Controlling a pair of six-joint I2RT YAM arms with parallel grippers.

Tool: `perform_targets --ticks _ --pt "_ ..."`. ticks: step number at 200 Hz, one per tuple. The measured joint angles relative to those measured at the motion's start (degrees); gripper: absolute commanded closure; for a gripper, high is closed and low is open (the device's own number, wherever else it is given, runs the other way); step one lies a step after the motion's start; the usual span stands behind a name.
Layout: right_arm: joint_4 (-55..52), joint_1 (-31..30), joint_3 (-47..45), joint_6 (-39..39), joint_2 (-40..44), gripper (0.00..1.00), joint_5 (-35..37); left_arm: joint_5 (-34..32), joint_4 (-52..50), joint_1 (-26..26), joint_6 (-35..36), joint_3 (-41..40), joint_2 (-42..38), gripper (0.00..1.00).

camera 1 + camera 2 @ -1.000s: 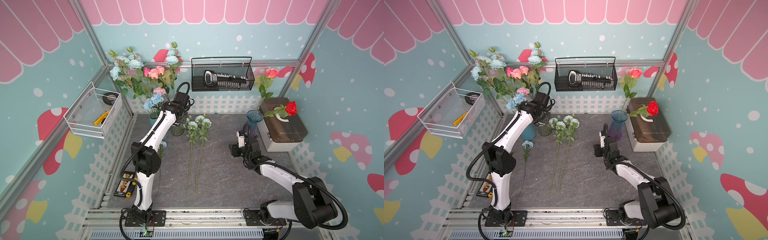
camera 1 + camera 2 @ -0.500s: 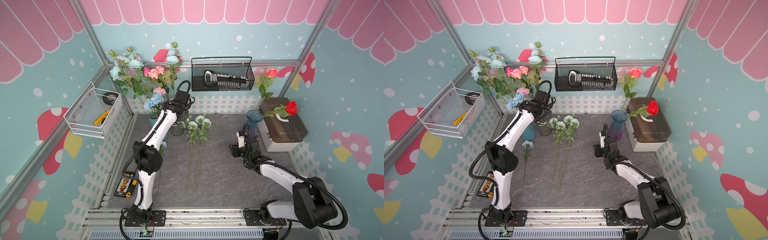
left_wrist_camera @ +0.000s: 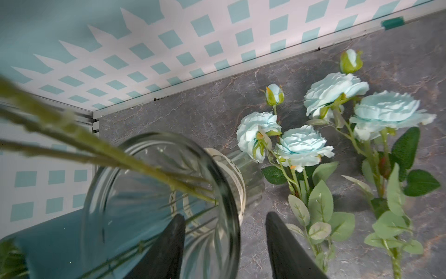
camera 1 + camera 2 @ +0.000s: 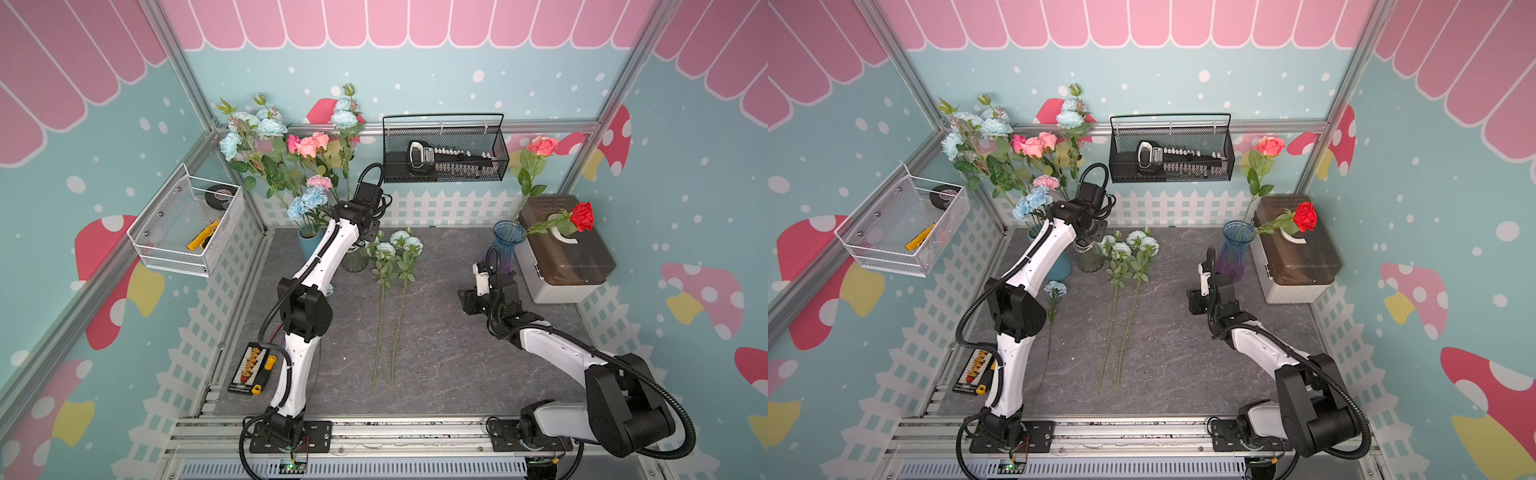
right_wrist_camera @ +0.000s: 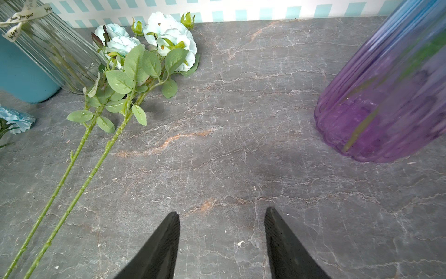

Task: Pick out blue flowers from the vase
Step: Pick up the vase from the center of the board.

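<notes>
Grey marbled tabletop (image 4: 449, 353) inside teal mushroom-print walls (image 4: 415, 62), two blue flowers (image 4: 400, 245) lying centre frame, heads just beside the left gripper (image 3: 224, 217), its jaws parted above the glass vase (image 3: 251, 174) rim, right gripper (image 5: 222, 211) parted, empty.

Two blue flowers (image 4: 1137, 240) lie side by side on the tabletop (image 4: 1183, 353); the left end effector (image 4: 1094, 230) hovers above a clear vase (image 4: 1088, 261).

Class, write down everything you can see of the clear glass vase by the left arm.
The glass vase is clear, ribbed, with a round mouth and a cream lettered ribbon tied at its neck. It stands upright on the grey tabletop beside a teal pot. Green stems lean out of it. The left gripper hovers open over its rim.
</notes>
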State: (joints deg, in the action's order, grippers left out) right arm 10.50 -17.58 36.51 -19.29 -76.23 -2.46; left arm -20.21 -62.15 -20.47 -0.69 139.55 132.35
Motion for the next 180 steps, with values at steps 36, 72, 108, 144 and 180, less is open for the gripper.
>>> perform_targets --ticks 36,72,108,144,180 --pt "-0.02 0.0 0.0 0.0 0.0 0.44 0.0 0.09 0.13 0.46 0.13 -0.02 0.11 0.64" --pt "-0.02 0.0 0.0 0.0 0.0 0.44 0.0 0.2 1.25 0.44 0.55 -0.13 0.09 0.86" --pt "-0.04 0.0 0.0 0.0 0.0 0.44 0.0 -1.22 1.11 0.52 1.62 -1.68 -1.27 1.0" --pt "-0.07 0.0 0.0 0.0 0.0 0.44 0.0 -1.62 1.7 0.0 2.05 -3.48 -2.36 1.0" --pt "-0.04 0.0 0.0 0.0 0.0 0.44 0.0 -2.78 0.96 -1.33 2.64 -4.68 -3.39 1.0"
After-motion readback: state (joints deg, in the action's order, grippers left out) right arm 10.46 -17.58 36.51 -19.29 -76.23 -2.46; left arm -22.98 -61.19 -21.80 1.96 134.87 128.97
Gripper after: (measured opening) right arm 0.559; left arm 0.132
